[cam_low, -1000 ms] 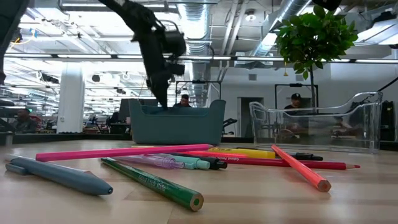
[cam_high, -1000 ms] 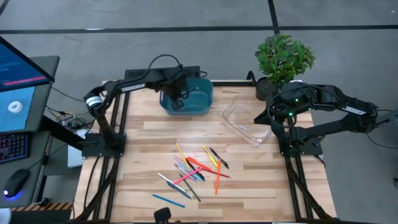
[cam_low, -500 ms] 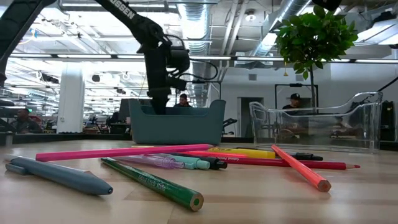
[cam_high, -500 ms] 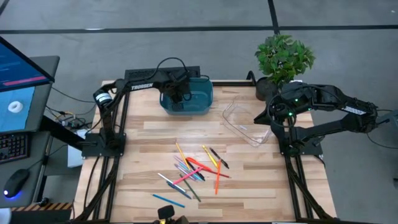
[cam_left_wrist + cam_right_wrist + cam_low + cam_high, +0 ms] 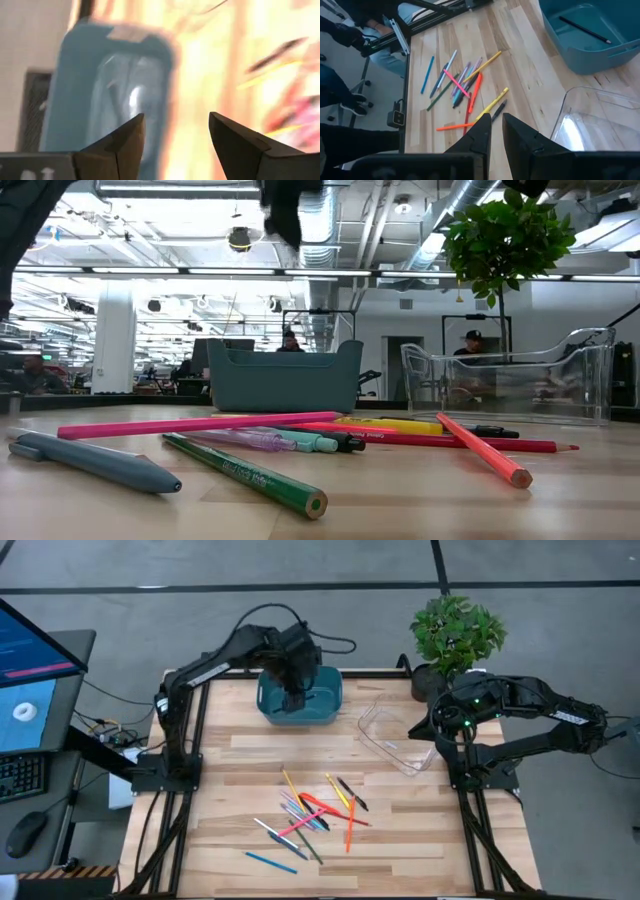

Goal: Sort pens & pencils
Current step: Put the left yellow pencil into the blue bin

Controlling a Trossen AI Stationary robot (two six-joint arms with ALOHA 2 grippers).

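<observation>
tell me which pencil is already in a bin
The dark pencil lying alone in the teal bin. All the others are still heaped on the table, and the clear tray holds none.

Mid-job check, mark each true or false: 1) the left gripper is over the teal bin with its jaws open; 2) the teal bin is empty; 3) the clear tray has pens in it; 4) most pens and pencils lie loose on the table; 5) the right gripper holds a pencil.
1) True: the left gripper hangs over the teal bin, jaws open.
2) False: a dark pencil lies in it.
3) False: the clear tray shows nothing inside.
4) True: the pens and pencils lie scattered on the table.
5) False: the right gripper is shut, holding nothing.
</observation>
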